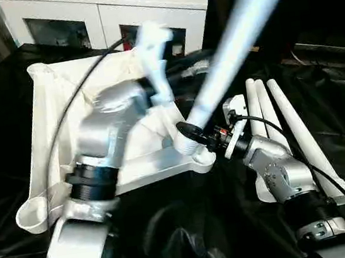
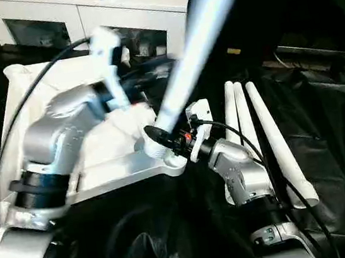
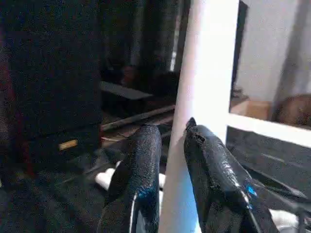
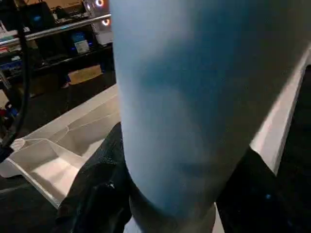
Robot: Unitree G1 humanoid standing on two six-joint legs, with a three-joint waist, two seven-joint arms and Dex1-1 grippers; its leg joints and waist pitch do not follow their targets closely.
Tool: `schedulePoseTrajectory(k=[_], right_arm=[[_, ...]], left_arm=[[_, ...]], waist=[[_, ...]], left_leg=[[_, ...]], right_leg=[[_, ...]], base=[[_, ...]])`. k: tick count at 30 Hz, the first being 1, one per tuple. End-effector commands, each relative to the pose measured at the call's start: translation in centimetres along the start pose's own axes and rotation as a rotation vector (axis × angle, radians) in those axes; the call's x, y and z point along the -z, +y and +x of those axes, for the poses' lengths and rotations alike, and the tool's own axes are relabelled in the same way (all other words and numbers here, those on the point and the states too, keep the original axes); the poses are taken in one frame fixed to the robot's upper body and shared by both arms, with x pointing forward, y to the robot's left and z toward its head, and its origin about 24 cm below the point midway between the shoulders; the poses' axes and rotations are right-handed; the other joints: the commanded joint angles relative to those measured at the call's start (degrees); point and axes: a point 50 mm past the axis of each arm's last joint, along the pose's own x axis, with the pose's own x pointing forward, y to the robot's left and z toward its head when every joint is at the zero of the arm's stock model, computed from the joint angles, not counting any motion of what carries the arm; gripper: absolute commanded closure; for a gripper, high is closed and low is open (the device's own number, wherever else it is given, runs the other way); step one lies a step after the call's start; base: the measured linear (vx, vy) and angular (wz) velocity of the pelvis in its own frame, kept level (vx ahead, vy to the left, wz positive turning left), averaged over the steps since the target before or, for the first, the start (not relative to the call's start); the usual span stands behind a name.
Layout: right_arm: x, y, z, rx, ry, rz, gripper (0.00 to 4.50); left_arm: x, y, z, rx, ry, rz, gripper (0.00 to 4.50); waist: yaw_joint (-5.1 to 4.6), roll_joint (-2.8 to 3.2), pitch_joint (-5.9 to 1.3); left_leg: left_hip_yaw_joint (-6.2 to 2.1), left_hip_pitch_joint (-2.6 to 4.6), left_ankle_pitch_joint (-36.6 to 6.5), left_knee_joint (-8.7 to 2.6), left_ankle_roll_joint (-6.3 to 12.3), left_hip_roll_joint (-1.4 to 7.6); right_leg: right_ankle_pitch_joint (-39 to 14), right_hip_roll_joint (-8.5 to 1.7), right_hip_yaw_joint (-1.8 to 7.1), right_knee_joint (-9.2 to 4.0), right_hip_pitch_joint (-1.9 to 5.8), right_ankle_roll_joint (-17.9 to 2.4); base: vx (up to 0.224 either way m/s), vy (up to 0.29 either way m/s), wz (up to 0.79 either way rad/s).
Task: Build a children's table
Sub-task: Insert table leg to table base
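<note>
The white table top (image 1: 50, 119) lies upside down on black cloth, ribs up. One white table leg (image 1: 236, 31) stands tilted, its lower end just above the near right corner socket (image 1: 203, 158). My right gripper (image 1: 191, 133) is shut on this leg just above the socket, with a black finger (image 4: 99, 189) on each side of it. My left gripper (image 3: 172, 128) reaches across the top to the same leg higher up. Its fingers (image 3: 141, 170) stand a little apart, and the leg shows in the gap between them. Three more legs (image 1: 287, 126) lie side by side to the right.
A white cabinet (image 1: 106, 10) with glass doors stands behind the table top. Black cloth (image 1: 186, 229) covers the floor all around. The near left corner socket (image 1: 34, 214) is open. A black cable (image 1: 73, 97) runs over my left forearm.
</note>
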Motion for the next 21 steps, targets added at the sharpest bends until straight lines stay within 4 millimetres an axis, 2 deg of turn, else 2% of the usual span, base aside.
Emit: schedulePoseTrajectory(k=[1,3,5,7,8,9,11,12,14,15,16,18,19,21], right_arm=[[-0.3,0.0,0.0,-0.003,0.018,-0.032,2.62],[-0.3,0.0,-0.1,0.000,0.020,-0.037,2.62],[-0.4,-0.1,-0.2,0.005,0.023,-0.042,2.62],[-0.4,-0.2,-0.2,0.014,0.027,-0.048,2.62],[-0.4,-0.3,-0.3,0.021,0.032,-0.054,2.62],[-0.4,-0.7,-0.4,0.048,0.054,-0.074,2.62],[-0.5,-1.0,-0.5,0.071,0.064,-0.090,2.62],[-0.7,-1.2,-0.5,0.082,0.066,-0.096,2.62],[-0.9,-1.5,-0.5,0.097,0.074,-0.103,2.62],[-1.1,-1.6,-0.6,0.104,0.078,-0.111,2.62],[-1.3,-1.8,-0.7,0.106,0.081,-0.118,2.62],[-1.6,-1.8,-0.8,0.096,0.085,-0.123,2.62],[-1.6,-1.8,-0.8,0.096,0.085,-0.123,2.62],[-1.7,-1.7,-1.0,0.086,0.096,-0.125,2.62]], left_arm=[[1.3,0.4,0.0,-0.046,0.049,0.002,3.41],[1.4,1.2,-0.5,-0.097,0.060,0.016,3.41],[1.1,1.8,-1.4,-0.124,0.053,0.028,3.41],[0.9,2.2,-2.2,-0.145,0.054,0.037,3.41],[0.8,2.5,-2.8,-0.160,0.058,0.041,3.41],[1.0,3.2,-4.1,-0.183,0.100,0.083,3.41],[1.8,3.6,-5.2,-0.182,0.164,0.124,3.41],[2.4,3.7,-5.9,-0.168,0.210,0.136,3.23],[3.5,3.5,-6.9,-0.122,0.273,0.128,3.13],[4.1,3.2,-7.3,-0.077,0.304,0.119,3.13],[5.0,2.7,-7.7,-0.031,0.347,0.110,3.02],[6.4,1.8,-8.1,0.045,0.407,0.105,2.86],[6.4,1.8,-8.1,0.045,0.407,0.105,2.78],[7.5,1.1,-8.2,0.111,0.444,0.085,2.78]], waist=[[-0.04,0.76,-3.66],[-0.14,0.62,-3.75],[-0.17,0.53,-3.77],[-0.22,0.79,-3.78],[-0.32,0.68,-3.77],[-0.37,0.76,-3.75],[-0.48,0.77,-3.66],[-0.61,0.81,-3.61],[-0.67,0.96,-3.56],[-0.65,0.83,-3.60],[-0.46,1.00,-3.61],[-0.34,0.88,-3.59],[-0.12,1.01,-3.61],[0.00,0.94,-3.58]], left_leg=[[-0.78,0.48,-3.32,-3.41,2.61,2.54],[-0.84,0.45,-2.88,-3.34,2.68,2.47],[-0.82,0.42,-2.73,-3.35,2.81,2.51],[-0.89,0.45,-2.51,-3.39,2.79,2.61],[-0.86,0.49,-2.44,-3.38,2.73,2.60],[-0.87,0.51,-2.39,-3.40,2.69,2.59],[-0.84,0.73,-2.87,-3.51,2.24,2.58],[-0.82,0.63,-2.85,-3.52,2.18,2.55],[-0.73,0.81,-3.22,-3.63,1.61,2.62],[-0.65,0.86,-3.09,-3.62,1.39,2.63],[-0.69,0.99,-2.73,-3.65,1.30,2.72],[-0.55,0.97,-2.70,-3.63,1.37,2.68],[-0.55,1.01,-2.59,-3.61,1.37,2.66],[-0.55,1.00,-2.94,-3.67,1.26,2.65]], right_leg=[[1.20,-5.54,3.42,-3.92,4.06,-11.44],[2.07,-5.46,3.40,-3.74,4.14,-11.00],[2.33,-5.60,3.39,-3.64,4.12,-11.47],[2.78,-5.63,3.36,-3.47,4.05,-11.83],[2.94,-5.55,3.34,-3.41,4.00,-11.93],[2.92,-5.52,3.34,-3.41,3.96,-11.94],[1.15,-5.51,3.35,-3.56,3.78,-11.17],[0.94,-5.44,3.40,-3.54,3.79,-10.96],[-0.25,-5.47,3.44,-3.58,3.60,-10.81],[0.12,-5.50,3.49,-3.53,3.59,-10.96],[0.66,-5.52,3.49,-3.39,3.41,-11.29],[1.37,-5.47,3.55,-3.32,3.42,-11.38],[1.83,-5.47,3.59,-3.23,3.42,-11.44],[1.72,-5.50,3.58,-3.33,3.46,-11.49]], base=[[0.000,0.000,0.00],[0.000,0.000,0.00],[0.000,0.000,0.00],[0.000,0.000,0.00],[0.000,0.000,0.00],[0.000,0.000,0.00],[0.000,0.000,0.00],[0.000,0.000,0.00],[0.000,0.000,0.00],[0.000,0.000,0.00],[0.000,0.000,0.00],[0.000,0.000,0.00],[0.000,0.000,0.00],[0.000,0.000,0.00]])
